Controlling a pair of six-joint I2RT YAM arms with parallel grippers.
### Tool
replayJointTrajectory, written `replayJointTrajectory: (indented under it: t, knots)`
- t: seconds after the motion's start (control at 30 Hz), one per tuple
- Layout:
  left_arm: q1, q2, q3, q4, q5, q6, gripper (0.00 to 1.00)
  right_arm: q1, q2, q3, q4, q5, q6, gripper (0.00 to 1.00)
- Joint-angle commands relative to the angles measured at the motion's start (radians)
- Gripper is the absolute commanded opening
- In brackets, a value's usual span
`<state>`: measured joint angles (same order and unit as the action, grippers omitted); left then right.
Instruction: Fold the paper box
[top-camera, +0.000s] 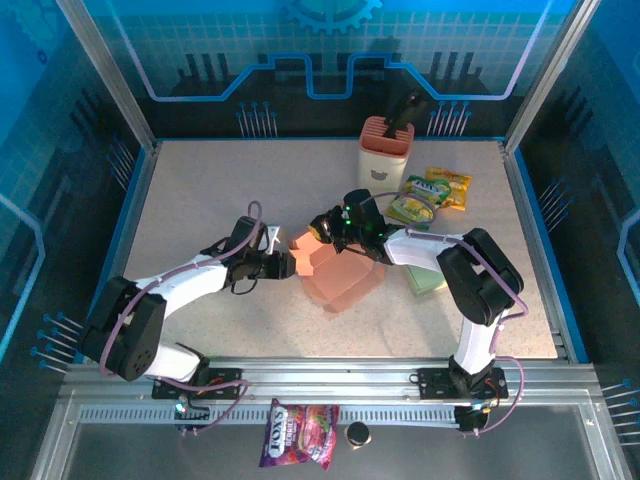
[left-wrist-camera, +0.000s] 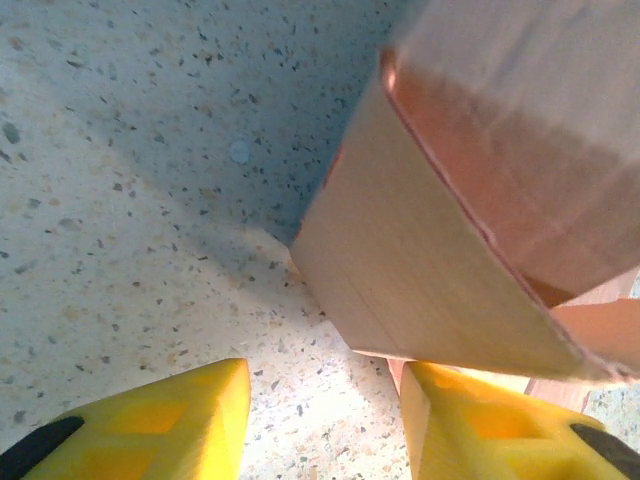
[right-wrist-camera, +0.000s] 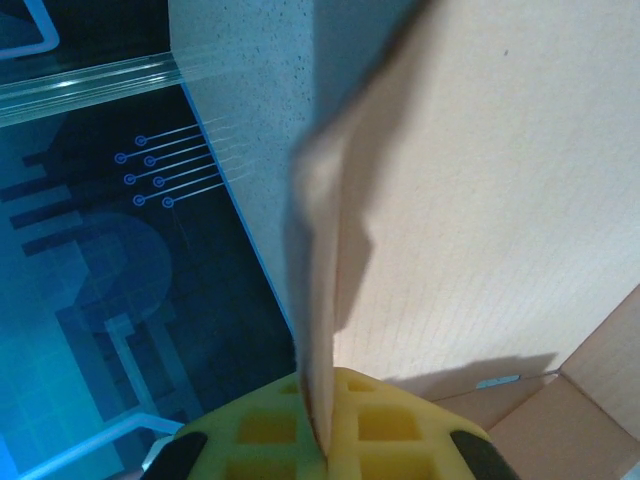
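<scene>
The pink-orange paper box (top-camera: 340, 275) lies partly folded in the middle of the table. My right gripper (top-camera: 322, 228) is at its upper left corner, shut on a thin upright flap (right-wrist-camera: 335, 260) that runs down between the yellow fingers (right-wrist-camera: 395, 425). My left gripper (top-camera: 285, 263) sits at the box's left side, open. In the left wrist view a box wall (left-wrist-camera: 430, 270) rises just ahead; the right finger (left-wrist-camera: 480, 425) lies under its lower edge, the left finger (left-wrist-camera: 170, 425) rests apart over bare table.
A peach knife block (top-camera: 386, 150) with a dark handle stands at the back. Yellow-green snack packets (top-camera: 430, 195) lie to its right, and a pale green pad (top-camera: 428, 278) sits under the right arm. A purple packet (top-camera: 300, 432) lies on the front rail.
</scene>
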<state>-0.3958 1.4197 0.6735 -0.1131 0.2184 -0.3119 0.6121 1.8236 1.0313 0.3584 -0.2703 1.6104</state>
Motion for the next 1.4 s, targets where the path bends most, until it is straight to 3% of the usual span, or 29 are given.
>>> replayJointTrajectory:
  t: [0.0, 0.23, 0.5, 1.37]
  knots:
    - [-0.019, -0.001, -0.015, 0.035, -0.027, -0.004, 0.45, -0.006, 0.002, -0.008, 0.069, -0.001, -0.010, 0.00]
    - [-0.043, 0.000, -0.021, 0.047, -0.105, -0.023, 0.44, -0.005, -0.012, -0.058, 0.124, -0.008, -0.015, 0.00]
    - [-0.056, -0.019, -0.032, 0.075, -0.112, 0.000, 0.35, -0.009, 0.014, -0.126, 0.252, -0.015, -0.024, 0.00]
    - [-0.143, 0.008, -0.032, 0.163, -0.242, -0.040, 0.27, 0.005, 0.050, -0.256, 0.528, 0.013, -0.068, 0.00]
